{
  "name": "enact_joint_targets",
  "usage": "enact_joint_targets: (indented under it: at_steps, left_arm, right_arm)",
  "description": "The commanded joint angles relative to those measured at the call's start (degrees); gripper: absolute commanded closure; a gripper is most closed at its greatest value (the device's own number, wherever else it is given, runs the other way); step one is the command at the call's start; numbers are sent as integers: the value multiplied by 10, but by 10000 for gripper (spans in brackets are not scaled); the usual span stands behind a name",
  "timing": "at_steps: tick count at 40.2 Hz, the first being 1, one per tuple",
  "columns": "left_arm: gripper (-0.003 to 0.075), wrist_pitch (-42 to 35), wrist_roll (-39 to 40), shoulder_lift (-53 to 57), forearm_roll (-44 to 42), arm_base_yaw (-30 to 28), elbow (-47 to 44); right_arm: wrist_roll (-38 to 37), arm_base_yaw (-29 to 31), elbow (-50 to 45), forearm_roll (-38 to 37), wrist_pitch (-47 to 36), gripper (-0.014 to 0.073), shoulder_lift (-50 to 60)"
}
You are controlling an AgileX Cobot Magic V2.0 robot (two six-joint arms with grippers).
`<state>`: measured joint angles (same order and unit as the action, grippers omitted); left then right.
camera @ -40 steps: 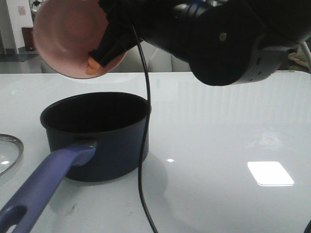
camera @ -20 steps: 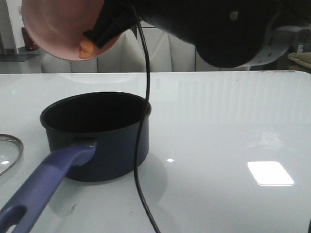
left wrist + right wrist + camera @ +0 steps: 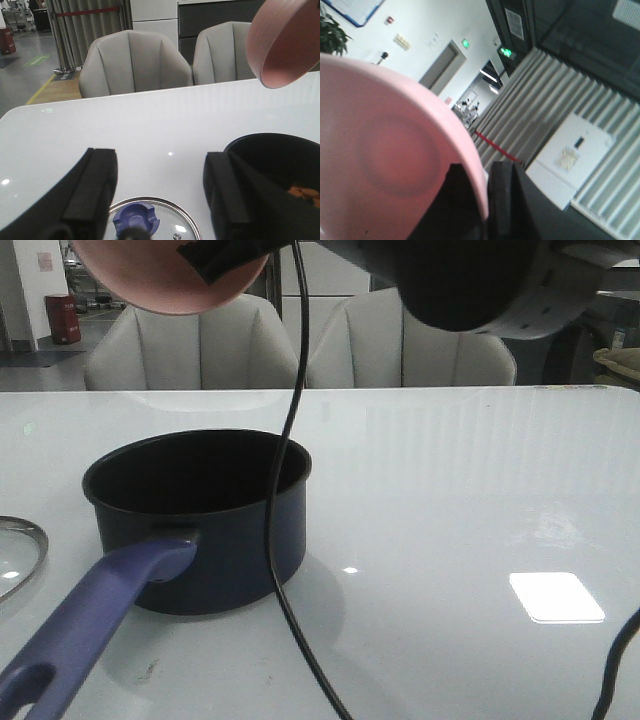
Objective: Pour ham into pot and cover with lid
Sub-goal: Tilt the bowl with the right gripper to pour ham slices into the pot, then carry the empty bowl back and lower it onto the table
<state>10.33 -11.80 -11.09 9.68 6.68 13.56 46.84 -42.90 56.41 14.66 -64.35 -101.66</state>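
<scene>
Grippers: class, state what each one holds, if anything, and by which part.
The right gripper holds the pink bowl by its rim, one finger inside and one outside. The left gripper is open and holds nothing, above the lid.

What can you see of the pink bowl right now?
The pink bowl is round, smooth and matte, plastic-looking, with a faint ring at its base. It is held up in the air, tipped on its side above the pot, touching nothing else. The right gripper pinches its rim. Its visible inside looks empty.

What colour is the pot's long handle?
Purple-blue; the handle shows best in the front view.
</scene>
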Motion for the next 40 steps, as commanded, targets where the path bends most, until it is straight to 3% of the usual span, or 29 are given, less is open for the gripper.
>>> enact_joint_targets:
  at_steps: [1,6,13,20,28,40]
  left_arm:
    - [295,-44,1,-6,2,5,16]
    - [295,-44,1,-6,2,5,16]
    - [295,-45,1,-6,2,5,16]
    - [295,-46,1,-6,2,5,16]
    - [295,-46,1,-6,2,5,16]
    - [295,-47,1,-6,2,5,16]
  right_arm:
    - [-38,3,19,60,-94,456,26]
    - [-53,3,19,155,-35,456,41]
    - [-52,7,19,242,178,456,104]
    - [-7,34,19,255,397,456,157]
    - [28,104,19,258,631,456,197]
    - [20,228,19,254,779,456,259]
